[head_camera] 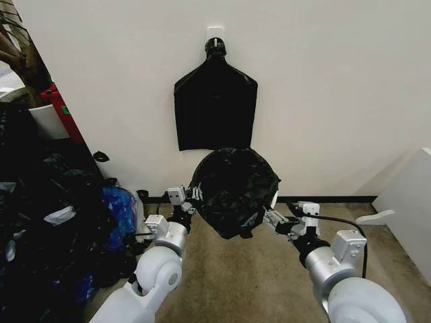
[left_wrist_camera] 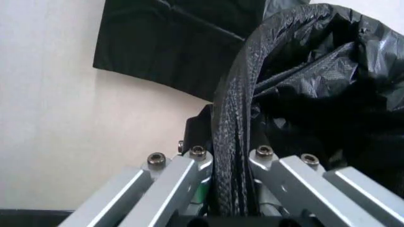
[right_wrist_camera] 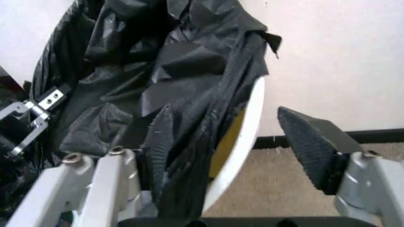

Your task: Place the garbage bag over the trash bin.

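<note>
Over one trash bin [right_wrist_camera: 249,127], one garbage bag [head_camera: 232,192]: left claw [left_wrist_camera: 232,163] pinching it, right claw [right_wrist_camera: 233,142] wide.

Cream wall [head_camera: 323,87], black baseboard [head_camera: 337,199], tan carpet [head_camera: 249,282].

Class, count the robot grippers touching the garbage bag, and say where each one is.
2. The left gripper pinches the garbage bag at its left edge; the right gripper straddles the bag and trash bin rim on the right.
</note>
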### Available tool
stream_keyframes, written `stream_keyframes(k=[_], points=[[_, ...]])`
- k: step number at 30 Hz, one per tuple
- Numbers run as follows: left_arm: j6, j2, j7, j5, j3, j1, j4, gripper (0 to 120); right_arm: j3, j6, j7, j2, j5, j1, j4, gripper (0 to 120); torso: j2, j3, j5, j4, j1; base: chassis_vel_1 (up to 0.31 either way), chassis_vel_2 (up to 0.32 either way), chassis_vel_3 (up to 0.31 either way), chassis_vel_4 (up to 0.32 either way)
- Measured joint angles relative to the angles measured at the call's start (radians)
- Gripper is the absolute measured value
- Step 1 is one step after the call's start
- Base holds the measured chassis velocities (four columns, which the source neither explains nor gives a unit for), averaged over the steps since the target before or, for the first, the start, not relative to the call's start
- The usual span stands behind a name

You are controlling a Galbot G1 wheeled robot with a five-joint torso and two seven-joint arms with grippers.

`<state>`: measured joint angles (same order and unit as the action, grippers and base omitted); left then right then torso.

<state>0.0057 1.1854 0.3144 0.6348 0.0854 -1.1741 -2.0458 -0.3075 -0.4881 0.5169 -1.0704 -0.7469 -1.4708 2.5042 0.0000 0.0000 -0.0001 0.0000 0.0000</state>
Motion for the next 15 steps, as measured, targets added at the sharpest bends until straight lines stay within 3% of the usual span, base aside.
stream_keyframes(k=[10, 15], points=[[0.000, 0.002, 0.000, -0.015, -0.001, -0.009, -0.012, 4, 0.039, 0.000, -0.003, -0.005, 0.014, 0.012, -0.002, 49, 0.000, 0.000, 0.0000, 0.0000, 0.000, 0.000, 0.000, 0.000, 0.000], [0.001, 0.000, 0.000, -0.015, 0.000, -0.014, -0.023, 4, 0.040, 0.000, -0.004, -0.005, 0.015, 0.017, -0.003, 34, 0.000, 0.000, 0.0000, 0.0000, 0.000, 0.000, 0.000, 0.000, 0.000]])
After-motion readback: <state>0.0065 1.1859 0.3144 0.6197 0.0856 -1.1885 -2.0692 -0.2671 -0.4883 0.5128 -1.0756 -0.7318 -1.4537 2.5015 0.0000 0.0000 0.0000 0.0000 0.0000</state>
